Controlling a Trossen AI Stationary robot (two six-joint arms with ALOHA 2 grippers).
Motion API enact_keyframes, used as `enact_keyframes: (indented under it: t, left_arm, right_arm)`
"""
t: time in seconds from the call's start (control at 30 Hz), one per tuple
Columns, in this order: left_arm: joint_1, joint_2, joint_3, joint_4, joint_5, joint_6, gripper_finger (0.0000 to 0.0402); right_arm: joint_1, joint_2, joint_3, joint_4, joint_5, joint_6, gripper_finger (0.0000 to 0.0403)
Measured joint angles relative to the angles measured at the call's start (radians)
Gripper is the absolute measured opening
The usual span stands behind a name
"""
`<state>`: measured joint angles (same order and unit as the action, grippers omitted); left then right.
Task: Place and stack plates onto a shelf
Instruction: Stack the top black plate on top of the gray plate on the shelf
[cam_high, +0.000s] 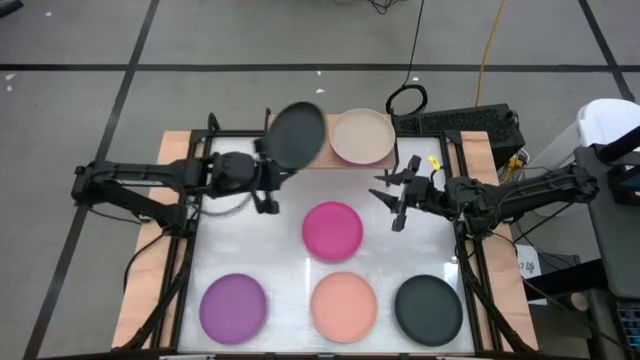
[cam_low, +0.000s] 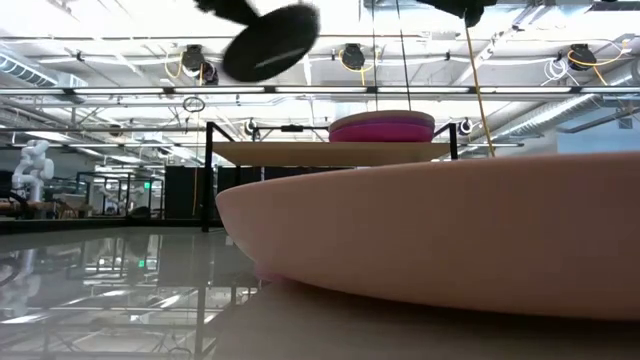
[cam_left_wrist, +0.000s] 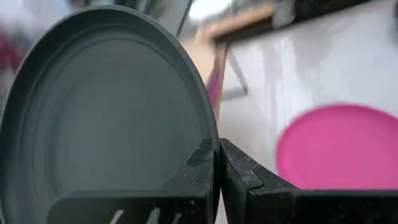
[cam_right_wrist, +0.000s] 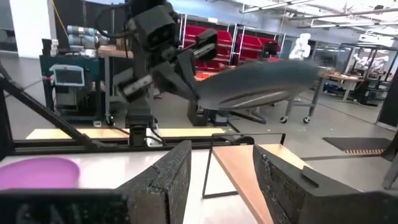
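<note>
My left tool (cam_high: 268, 172) clenched on rim of black plate (cam_high: 297, 135), holding it tilted in air above shelf (cam_high: 322, 155) left half. Beige plate (cam_high: 362, 135) tops stack on shelf right half. My right tool (cam_high: 392, 200) released, empty, above tabletop (cam_high: 280, 265).

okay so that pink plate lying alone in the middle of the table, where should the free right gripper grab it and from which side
Probably by the rim. The magenta plate lies flat and shallow, so only its raised edge offers a pinch. The right gripper, open, hangs just beyond the plate's right edge, so that near edge, approached from above with one finger inside the lip, looks best.
</note>
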<state>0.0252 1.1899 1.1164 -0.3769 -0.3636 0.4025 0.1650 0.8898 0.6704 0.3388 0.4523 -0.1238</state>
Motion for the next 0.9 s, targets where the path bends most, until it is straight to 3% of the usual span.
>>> enact_keyframes:
  t: [0.2, 0.43, 0.63, 0.77, 0.9]
  left_arm:
    - [0.064, 0.151, 0.000, 0.265, 0.204, 0.350, 0.0010]
    - [0.188, 0.345, 0.002, 0.506, 0.336, 0.464, 0.0010]
    - [0.271, 0.488, 0.100, 0.471, 0.447, 0.471, 0.0010]
    - [0.273, 0.555, 0.175, 0.418, 0.453, 0.477, 0.0012]
    - [0.267, 0.578, 0.209, 0.399, 0.435, 0.476, 0.0040]
  right_arm:
    - [0.000, -0.038, 0.000, 0.001, 0.019, 0.003, 0.0153]
    - [0.000, -0.060, 0.000, -0.006, 0.018, 0.003, 0.0153]
    - [0.000, -0.060, 0.000, -0.005, 0.016, 0.006, 0.0153]
    - [0.000, -0.060, 0.000, -0.006, 0.016, 0.005, 0.0153]
    - [0.000, -0.060, 0.000, -0.006, 0.016, 0.004, 0.0153]
